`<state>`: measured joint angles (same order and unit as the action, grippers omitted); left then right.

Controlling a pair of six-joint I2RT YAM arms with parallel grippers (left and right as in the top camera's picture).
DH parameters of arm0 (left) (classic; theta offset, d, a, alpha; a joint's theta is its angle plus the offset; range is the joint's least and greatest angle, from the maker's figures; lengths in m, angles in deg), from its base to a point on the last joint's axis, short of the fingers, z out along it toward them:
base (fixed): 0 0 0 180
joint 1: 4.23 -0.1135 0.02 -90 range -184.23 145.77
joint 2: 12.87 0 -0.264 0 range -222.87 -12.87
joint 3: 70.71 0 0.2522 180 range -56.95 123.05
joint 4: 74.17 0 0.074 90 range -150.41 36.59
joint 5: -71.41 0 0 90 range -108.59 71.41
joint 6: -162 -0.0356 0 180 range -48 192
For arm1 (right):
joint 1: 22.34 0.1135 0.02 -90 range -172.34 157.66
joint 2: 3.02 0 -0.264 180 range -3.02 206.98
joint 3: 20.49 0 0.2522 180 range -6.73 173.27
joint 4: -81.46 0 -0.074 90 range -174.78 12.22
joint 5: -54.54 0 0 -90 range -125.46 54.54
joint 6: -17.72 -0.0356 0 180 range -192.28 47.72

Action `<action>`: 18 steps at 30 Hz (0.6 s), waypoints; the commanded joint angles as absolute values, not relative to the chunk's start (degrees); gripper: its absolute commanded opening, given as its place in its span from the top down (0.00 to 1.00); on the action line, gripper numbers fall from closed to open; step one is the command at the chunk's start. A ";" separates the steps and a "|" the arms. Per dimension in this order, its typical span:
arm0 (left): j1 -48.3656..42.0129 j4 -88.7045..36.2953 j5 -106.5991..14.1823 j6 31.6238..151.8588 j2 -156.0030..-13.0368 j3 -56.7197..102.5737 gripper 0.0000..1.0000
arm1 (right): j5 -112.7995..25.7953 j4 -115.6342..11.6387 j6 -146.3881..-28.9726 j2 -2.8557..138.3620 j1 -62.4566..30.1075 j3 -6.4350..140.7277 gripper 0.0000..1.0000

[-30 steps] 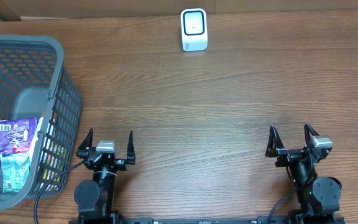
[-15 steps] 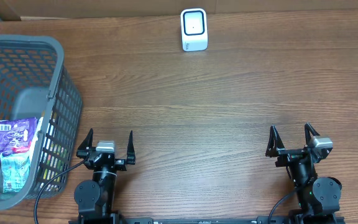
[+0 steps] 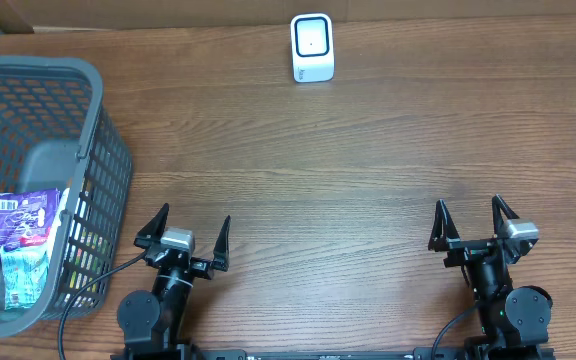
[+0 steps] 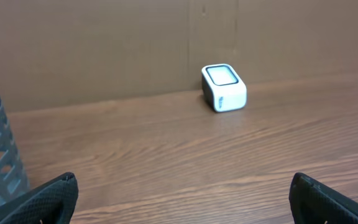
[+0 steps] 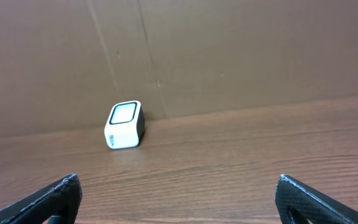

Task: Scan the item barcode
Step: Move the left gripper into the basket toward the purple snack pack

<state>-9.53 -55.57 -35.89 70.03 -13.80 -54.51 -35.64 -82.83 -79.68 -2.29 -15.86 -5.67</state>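
From the left claw (image 3: pixel 194 214), spread wide and empty by the front edge of the table (image 3: pixel 368 180), leftward over the wall of the basket (image 3: pixel 96 120) to the purple packet (image 3: pixel 20 220) lying flat inside, far nearer than from the equally open right claw (image 3: pixel 468 203), scanner (image 3: pixel 312 47) at the back edge.

Scanner (image 3: pixel 313 47) far back on the table (image 3: pixel 368 180) — basket (image 3: pixel 95 115) left, packets (image 3: pixel 20 222) inside.
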 commanded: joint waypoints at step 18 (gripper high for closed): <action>-9.81 -22.19 -38.14 73.30 -55.81 2.84 0.01 | -47.19 -74.85 -67.51 5.87 -15.60 13.26 0.00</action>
<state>-9.53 -25.76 -37.33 72.54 -50.48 -6.32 -45.68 -75.99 -70.81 2.52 -15.86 7.58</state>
